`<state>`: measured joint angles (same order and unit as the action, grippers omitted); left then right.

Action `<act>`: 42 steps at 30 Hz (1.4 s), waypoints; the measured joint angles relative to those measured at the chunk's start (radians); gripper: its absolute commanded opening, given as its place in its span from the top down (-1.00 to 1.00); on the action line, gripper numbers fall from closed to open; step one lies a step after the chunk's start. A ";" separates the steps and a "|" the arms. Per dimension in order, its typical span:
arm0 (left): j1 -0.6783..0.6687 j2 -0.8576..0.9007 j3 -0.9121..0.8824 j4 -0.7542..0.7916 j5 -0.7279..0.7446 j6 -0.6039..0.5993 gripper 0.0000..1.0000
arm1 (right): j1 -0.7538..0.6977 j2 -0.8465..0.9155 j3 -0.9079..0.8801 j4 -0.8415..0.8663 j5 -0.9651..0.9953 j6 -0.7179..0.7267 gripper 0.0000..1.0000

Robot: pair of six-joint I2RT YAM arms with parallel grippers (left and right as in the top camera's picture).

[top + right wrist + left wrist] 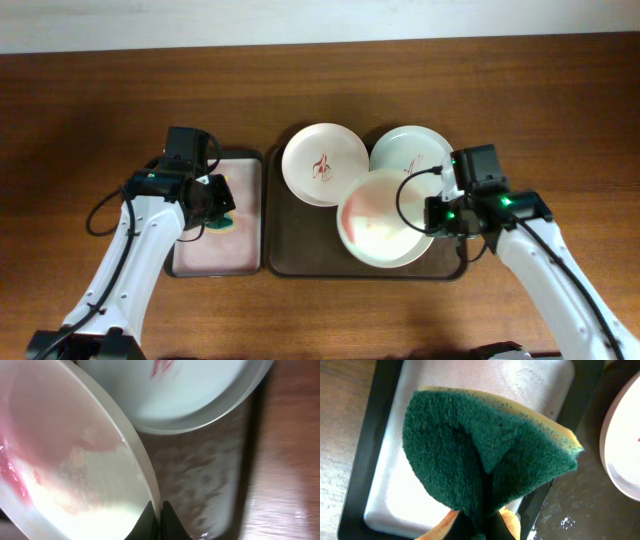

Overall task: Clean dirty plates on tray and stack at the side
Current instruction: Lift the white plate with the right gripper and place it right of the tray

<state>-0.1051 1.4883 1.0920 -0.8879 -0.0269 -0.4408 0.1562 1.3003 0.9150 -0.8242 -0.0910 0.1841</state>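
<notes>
- The right hand point(437, 215) point(159, 521) is clamped on the rim of a round, shallow pale plate point(380, 228) point(75, 460) with a washed-out pink smear across its centre. In the right wrist view its two dark fingers pinch the rim from either side.
- This pale plate is tilted over the right half of the large dark brown rectangular tray point(300, 245) point(200, 480). Seen from overhead, it overlaps the near edges of both other plates.
- A round white plate point(322, 165) point(622, 445) with a red scribble in its centre lies flat in the far left part of the brown tray.
- A round mint-green plate point(405, 150) point(200, 395), also marked with a red scribble, lies flat in the far right part, just beyond the right hand.
- The left hand point(213, 197) point(480, 527) is closed on a folded sponge point(224, 217) point(485, 455) that has a dark green scouring face and a yellow foam back. The sponge bulges out past the fingertips.
- The sponge hangs over a smaller black-rimmed tray with a pinkish inside point(215, 255) point(395, 490). From the wrist view I cannot tell whether the two touch.
- The smaller tray sits just to the left of the brown tray, their long sides nearly touching.
- Both trays rest on the brown wooden bench point(100, 100).
- The bare floor of the brown tray shows a blotchy sheen in both wrist views.
</notes>
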 measured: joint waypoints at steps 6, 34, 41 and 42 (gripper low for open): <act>0.000 0.072 0.000 0.013 0.005 0.076 1.00 | 0.000 -0.061 0.002 0.021 0.087 0.000 0.92; 0.000 0.199 0.000 0.060 0.011 0.180 1.00 | 0.722 -0.061 0.002 0.279 1.221 -0.078 0.92; 0.000 0.199 0.000 0.059 0.011 0.180 1.00 | 0.539 -0.061 0.003 0.183 0.944 0.155 0.92; 0.000 0.199 0.000 0.060 0.011 0.180 1.00 | 0.473 -0.061 0.003 0.174 0.880 0.189 0.92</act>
<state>-0.1051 1.6875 1.0920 -0.8284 -0.0154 -0.2604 0.6292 1.2388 0.9184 -0.6502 0.7887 0.3733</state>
